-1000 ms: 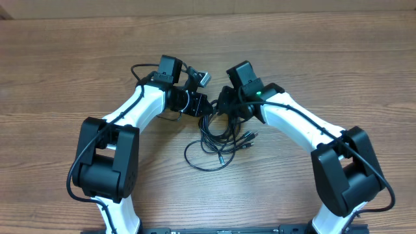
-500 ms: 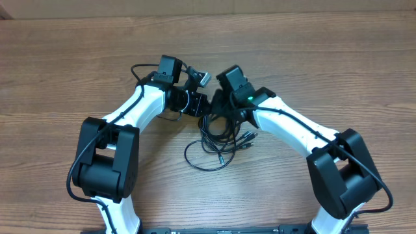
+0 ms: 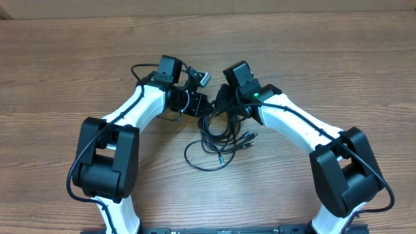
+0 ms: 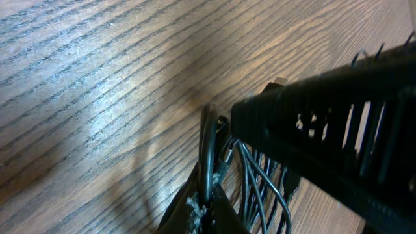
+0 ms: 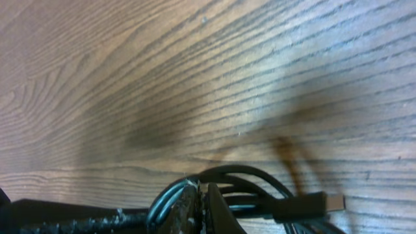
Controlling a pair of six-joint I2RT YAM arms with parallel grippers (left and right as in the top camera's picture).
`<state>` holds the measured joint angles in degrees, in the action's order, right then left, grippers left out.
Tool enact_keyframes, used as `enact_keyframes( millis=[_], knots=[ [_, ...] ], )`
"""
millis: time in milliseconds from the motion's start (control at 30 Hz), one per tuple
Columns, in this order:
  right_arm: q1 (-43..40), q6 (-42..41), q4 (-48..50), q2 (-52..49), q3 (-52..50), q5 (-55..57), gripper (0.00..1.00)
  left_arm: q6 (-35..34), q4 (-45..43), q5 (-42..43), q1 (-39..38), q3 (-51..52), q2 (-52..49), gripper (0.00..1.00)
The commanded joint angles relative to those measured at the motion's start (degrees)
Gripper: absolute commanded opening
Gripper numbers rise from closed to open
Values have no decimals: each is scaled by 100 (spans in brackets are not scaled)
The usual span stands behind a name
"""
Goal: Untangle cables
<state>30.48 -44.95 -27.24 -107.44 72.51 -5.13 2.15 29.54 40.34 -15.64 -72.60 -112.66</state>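
black cables (image 3: 216, 135) same as before; right arm (image 3: 286, 120) slightly rightward

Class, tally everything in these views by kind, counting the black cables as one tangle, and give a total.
Robot arms: 2 (left arm, right arm)
Tangle of black cables: 1, single cords too knotted to count
Wooden table: 1
Total: 4
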Motion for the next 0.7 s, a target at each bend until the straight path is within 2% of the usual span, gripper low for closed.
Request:
enact_keyframes(
  millis=[0,667],
  knots=[
    [96,22,-50,-7,17,-2,4,173,-20,170,-2,-131,-68,4],
    [181,24,90,-24,-24,319,4,173,-24,170,-2,-131,-68,4]
  ],
)
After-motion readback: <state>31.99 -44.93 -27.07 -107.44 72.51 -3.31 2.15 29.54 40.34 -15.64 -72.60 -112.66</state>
